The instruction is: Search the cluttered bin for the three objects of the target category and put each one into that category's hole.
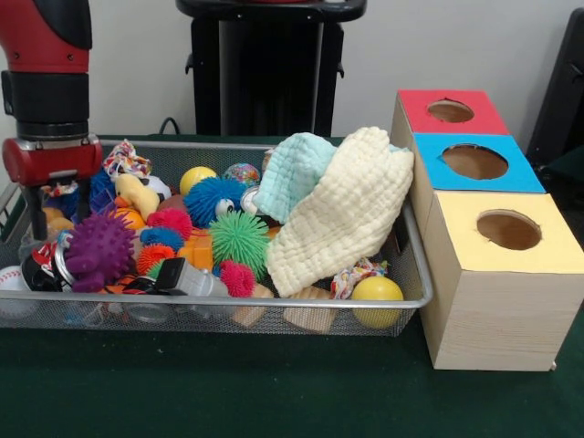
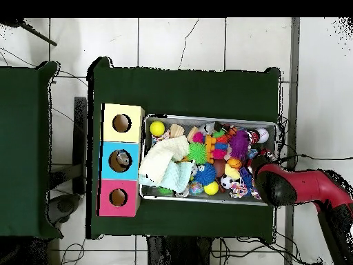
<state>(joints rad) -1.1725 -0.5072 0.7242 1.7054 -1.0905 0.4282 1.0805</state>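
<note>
The pincer (image 1: 38, 219) hangs low inside the bin (image 1: 301, 304), at the end farthest from the boxes. One dark finger (image 1: 36, 215) shows, reaching down among the toys; the pincer is wide apart, and nothing can be seen held in it.

Just beside the pincer lies a purple spiky ball (image 1: 99, 249). Further toward the boxes lie a blue spiky ball (image 1: 212, 199), a green spiky ball (image 1: 240, 238) and a small pink spiky ball (image 1: 237, 278). Two cloths, one pale green (image 1: 294, 173) and one cream (image 1: 342, 214), cover the bin's box end, with a yellow ball (image 1: 376, 294) below them at the front rim.

The bin stands on the green table (image 1: 274, 392), touching or just beside three wooden boxes topped red (image 1: 447, 110), blue (image 1: 474, 162) and yellow (image 1: 507, 228).

Progress judgement: in the overhead view something pale shows inside the blue box's hole (image 2: 123, 160), possibly one deposited object; the other two holes look empty. Most of the sorting appears to remain.
</note>
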